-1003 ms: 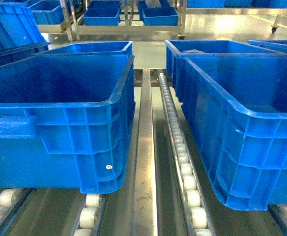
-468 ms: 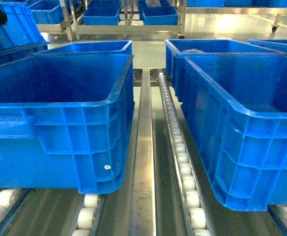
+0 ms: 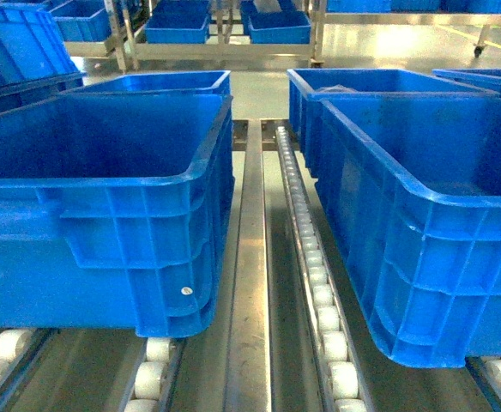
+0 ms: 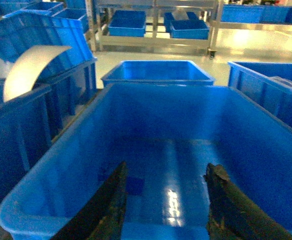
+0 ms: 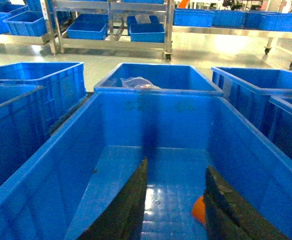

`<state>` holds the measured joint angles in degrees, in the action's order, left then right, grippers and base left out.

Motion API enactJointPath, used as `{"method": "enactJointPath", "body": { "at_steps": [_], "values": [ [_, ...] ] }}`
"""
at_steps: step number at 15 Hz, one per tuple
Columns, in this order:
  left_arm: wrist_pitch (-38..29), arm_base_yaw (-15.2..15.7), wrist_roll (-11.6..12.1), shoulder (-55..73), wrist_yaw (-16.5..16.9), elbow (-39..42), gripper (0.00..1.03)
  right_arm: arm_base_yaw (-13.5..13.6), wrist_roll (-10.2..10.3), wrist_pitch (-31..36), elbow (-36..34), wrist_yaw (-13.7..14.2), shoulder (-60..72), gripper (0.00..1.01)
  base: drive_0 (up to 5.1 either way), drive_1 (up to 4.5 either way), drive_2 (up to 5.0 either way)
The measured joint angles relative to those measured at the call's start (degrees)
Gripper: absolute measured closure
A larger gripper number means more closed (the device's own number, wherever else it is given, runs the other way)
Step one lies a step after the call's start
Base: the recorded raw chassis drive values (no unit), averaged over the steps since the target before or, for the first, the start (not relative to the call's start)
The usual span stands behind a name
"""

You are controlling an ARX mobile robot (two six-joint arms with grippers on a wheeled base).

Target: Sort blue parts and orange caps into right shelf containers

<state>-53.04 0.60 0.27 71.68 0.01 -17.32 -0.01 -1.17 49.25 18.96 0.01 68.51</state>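
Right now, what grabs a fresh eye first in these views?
Two big blue crates fill the head view, the left crate and the right crate, on roller tracks. In the right wrist view an orange cap lies on the crate floor beside the open right gripper; the left gripper hangs open.

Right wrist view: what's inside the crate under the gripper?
An orange cap lies on the floor of the crate, partly hidden by a finger. Nothing else shows.
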Motion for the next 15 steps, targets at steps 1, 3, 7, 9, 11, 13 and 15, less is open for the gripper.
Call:
{"method": "enactJointPath", "body": {
  "at_steps": [1, 3, 7, 9, 11, 13, 15],
  "values": [
    [0.26, -0.90, 0.00, -2.84, 0.28, 2.32, 0.75, 0.00, 0.15, 0.04, -2.75, -0.04, -2.69, 0.81, 0.0, 0.00, 0.0],
    [1.27, -0.55, -0.04, -8.24, -0.09, 5.95, 1.00, 0.00, 0.37, -0.87, -6.91, -0.02, -7.58, 0.99, 0.0, 0.00, 0.0],
    [6.62, -0.57, -0.20, -18.73, -0.04, 11.45, 1.01, 0.00, 0.35, -5.25, -12.61, -0.02, -17.44, 1.00, 0.0, 0.00, 0.0],
    [5.51, -0.57, -0.20, -21.09, -0.04, 14.82, 1.01, 0.00, 0.35, -8.66, -14.62, -0.02, -22.99, 1.00, 0.0, 0.00, 0.0],
    [10.36, -0.57, -0.22, -26.82, -0.04, 16.50, 1.01, 0.00, 0.35, -6.95, -17.11, -0.02, -25.14, 1.00, 0.0, 0.00, 0.0],
    [15.98, -0.57, -0.22, -33.33, 0.00, 16.61, 1.01, 0.00, 0.37, -12.39, -18.18, -0.02, -30.49, 1.00, 0.0, 0.00, 0.0],
    [21.27, -0.57, -0.22, -39.28, -0.04, 16.70, 1.01, 0.00, 0.37, -18.01, -18.21, 0.00, -36.59, 1.00, 0.0, 0.00, 0.0]
  ]
}}
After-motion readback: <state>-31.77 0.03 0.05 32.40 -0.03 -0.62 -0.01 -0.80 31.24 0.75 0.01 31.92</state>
